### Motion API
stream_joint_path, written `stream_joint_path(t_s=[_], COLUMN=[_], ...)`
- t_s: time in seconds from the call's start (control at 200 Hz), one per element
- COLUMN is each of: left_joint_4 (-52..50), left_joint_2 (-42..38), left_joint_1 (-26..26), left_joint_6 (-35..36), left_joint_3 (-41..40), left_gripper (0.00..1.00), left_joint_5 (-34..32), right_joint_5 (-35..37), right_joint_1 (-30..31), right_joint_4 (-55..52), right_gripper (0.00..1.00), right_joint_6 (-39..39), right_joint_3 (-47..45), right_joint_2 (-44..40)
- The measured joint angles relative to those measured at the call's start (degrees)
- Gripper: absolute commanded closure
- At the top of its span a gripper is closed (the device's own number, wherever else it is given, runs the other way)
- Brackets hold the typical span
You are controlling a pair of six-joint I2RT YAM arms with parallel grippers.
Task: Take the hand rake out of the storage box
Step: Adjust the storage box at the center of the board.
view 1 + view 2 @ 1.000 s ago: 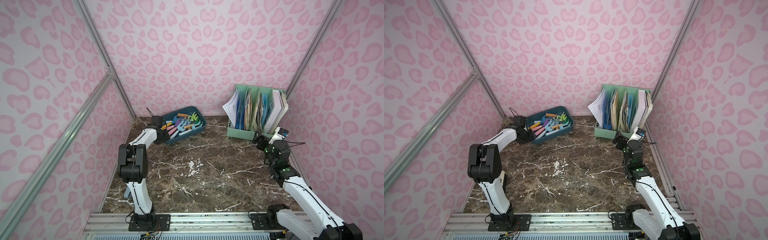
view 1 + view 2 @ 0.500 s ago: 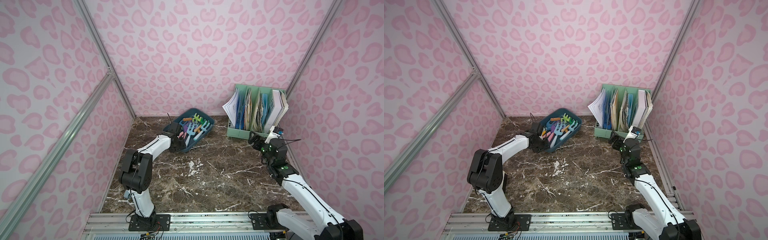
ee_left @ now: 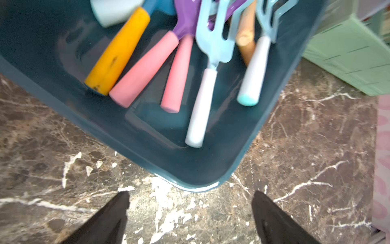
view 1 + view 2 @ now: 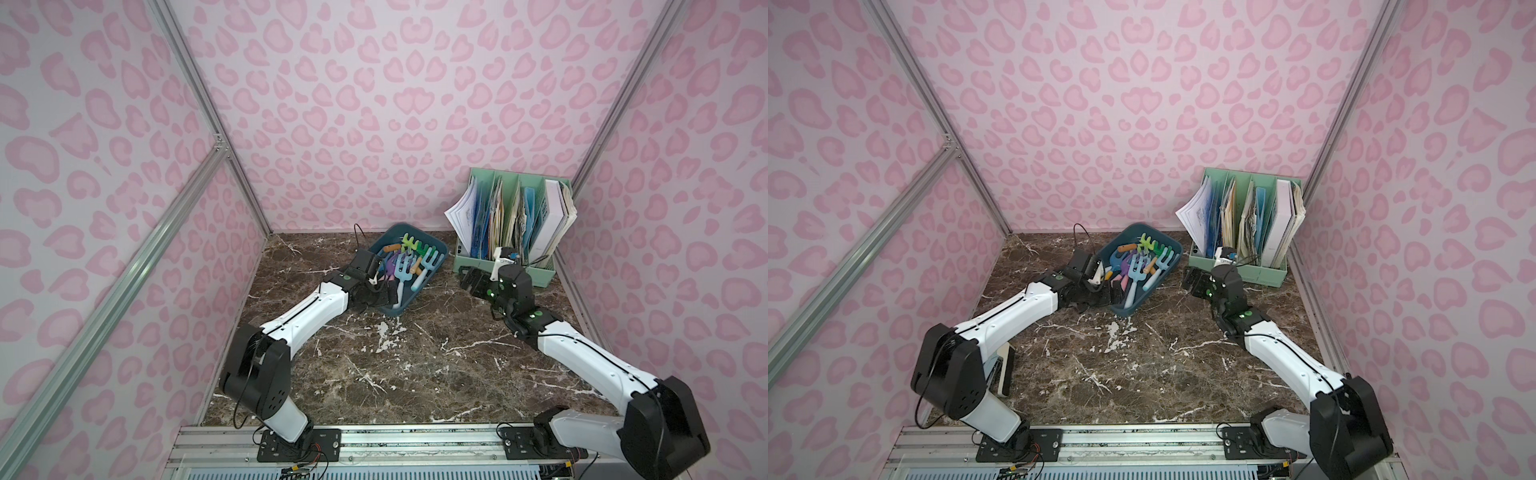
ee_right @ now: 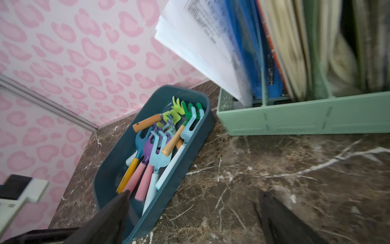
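Your left gripper (image 3: 190, 211) and right gripper (image 5: 194, 211) both gape empty, so I'd grab that probably light, stiff hand rake (image 3: 205, 84) by its slick-looking white handle, in the storage box (image 3: 211, 169) near the worktop's back edge.

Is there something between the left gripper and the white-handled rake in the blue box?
Only the storage box wall. The open left gripper sits just outside its near corner, and the light-blue hand rake lies inside with its white handle pointing toward that corner. Nothing covers the handle; pink handles lie beside it.
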Motion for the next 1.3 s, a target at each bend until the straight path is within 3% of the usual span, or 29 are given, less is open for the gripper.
stream_joint_path(t_s=[0.1, 0.18, 0.24, 0.375, 0.66, 0.92, 1.065, 1.23, 1.3], left_joint_4=[1.1, 3.5, 5.2, 7.3, 9.2, 11.6, 12.2, 12.3, 12.3], left_joint_2=[-3.9, -4.4, -2.6, 3.3, 2.1, -5.3, -8.0, -9.0, -9.1], left_joint_1=[2.2, 7.7, 12.6, 18.6, 21.2, 22.9, 23.1, 23.3, 23.3], left_joint_6=[2.8, 4.2, 4.7, 6.3, 8.6, 8.9, 9.0, 9.2, 9.3], left_joint_3=[-0.4, -0.3, 0.8, 5.0, -0.8, -6.7, -7.6, -7.7, -7.7], left_gripper=[0.01, 0.02, 0.02, 0.02, 0.02, 0.02, 0.02, 0.02, 0.02], left_joint_5=[0.8, 2.9, 4.6, 9.7, 14.1, 15.4, 15.4, 15.1, 15.0], right_joint_5=[-0.3, -0.1, 0.4, 3.3, 7.3, 6.9, 7.9, 7.8, 7.8], right_joint_1=[2.4, 3.6, 4.2, 5.3, 5.2, 5.3, 5.9, 6.6, 6.5], right_joint_4=[-0.5, -1.6, -3.0, -7.3, -13.5, -16.2, -17.9, -18.3, -17.9], right_gripper=[0.14, 0.18, 0.25, 0.29, 0.35, 0.60, 0.71, 0.76, 0.84], right_joint_6=[0.8, 1.8, 2.7, 4.4, 5.2, 3.7, 2.4, 1.2, 1.3], right_joint_3=[6.7, 11.6, 15.5, 22.9, 31.8, 35.9, 39.2, 41.2, 41.0], right_joint_2=[7.9, 13.9, 18.7, 26.9, 36.2, 41.2, 43.7, 45.6, 45.6])
